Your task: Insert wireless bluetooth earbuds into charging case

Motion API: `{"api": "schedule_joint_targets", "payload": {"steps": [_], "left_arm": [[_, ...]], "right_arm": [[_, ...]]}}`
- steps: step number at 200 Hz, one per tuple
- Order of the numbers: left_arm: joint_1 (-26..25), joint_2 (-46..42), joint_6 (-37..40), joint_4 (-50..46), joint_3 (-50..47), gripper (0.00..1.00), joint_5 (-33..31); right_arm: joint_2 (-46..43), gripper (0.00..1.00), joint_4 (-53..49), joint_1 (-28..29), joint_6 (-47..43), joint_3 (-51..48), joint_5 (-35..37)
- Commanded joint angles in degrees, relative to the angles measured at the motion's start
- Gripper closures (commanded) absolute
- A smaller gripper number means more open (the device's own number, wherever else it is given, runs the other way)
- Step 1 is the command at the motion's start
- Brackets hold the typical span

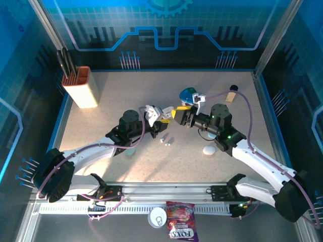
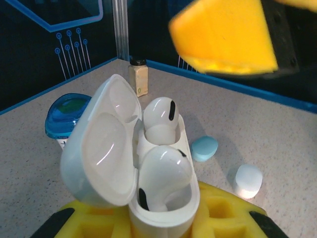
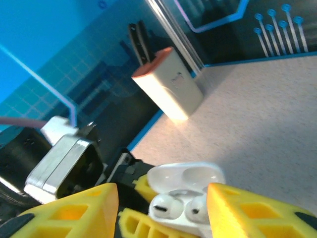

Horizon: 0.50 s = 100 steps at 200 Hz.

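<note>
My left gripper (image 2: 163,225) is shut on an open white charging case (image 2: 171,203), lid (image 2: 101,151) swung up to the left. Two white earbuds sit in it: the far one (image 2: 159,119) lies deep in its slot, the near one (image 2: 163,173) sits high and tilted. In the right wrist view the same case (image 3: 185,196) with both earbuds (image 3: 166,206) lies between my right gripper's (image 3: 162,208) open yellow fingers (image 3: 74,213), which touch nothing. From above, the left gripper (image 1: 162,114) and right gripper (image 1: 177,114) meet tip to tip mid-table. Two loose white earbuds (image 1: 164,140) lie just in front.
A teal pebble case (image 2: 204,148) and a white one (image 2: 248,179) lie on the table; the white one (image 1: 208,149) rests by the right arm. A blue object (image 1: 189,94) and small bottle (image 1: 231,95) stand behind. A knife block (image 1: 83,86) is at back left.
</note>
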Motion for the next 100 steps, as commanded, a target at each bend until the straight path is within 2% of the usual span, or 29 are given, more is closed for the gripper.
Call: {"api": "schedule_joint_targets", "payload": {"steps": [1,20,34,75,100], "left_arm": [[-0.26,-2.53,10.31,-2.11,-0.99,0.89,1.83],[-0.26,-4.46,16.27,-8.08,-0.37,0.89,-0.03],[-0.26,-5.76,18.29,-10.05,-0.3,0.89,-0.39],[-0.24,-8.35,19.99,-17.36,1.95,0.89,0.8],[-0.26,-9.44,20.86,-19.84,2.69,0.89,0.18]], "right_arm": [[0.62,0.46,-11.72,-0.35,-4.93,6.41,5.02],[2.79,0.44,-20.11,0.43,-8.51,11.6,8.9],[4.95,0.38,-25.71,1.18,-11.44,14.82,11.3],[12.79,0.24,-36.8,4.06,-16.56,24.71,14.51],[16.49,0.18,-42.8,5.57,-19.04,29.15,14.52]]}}
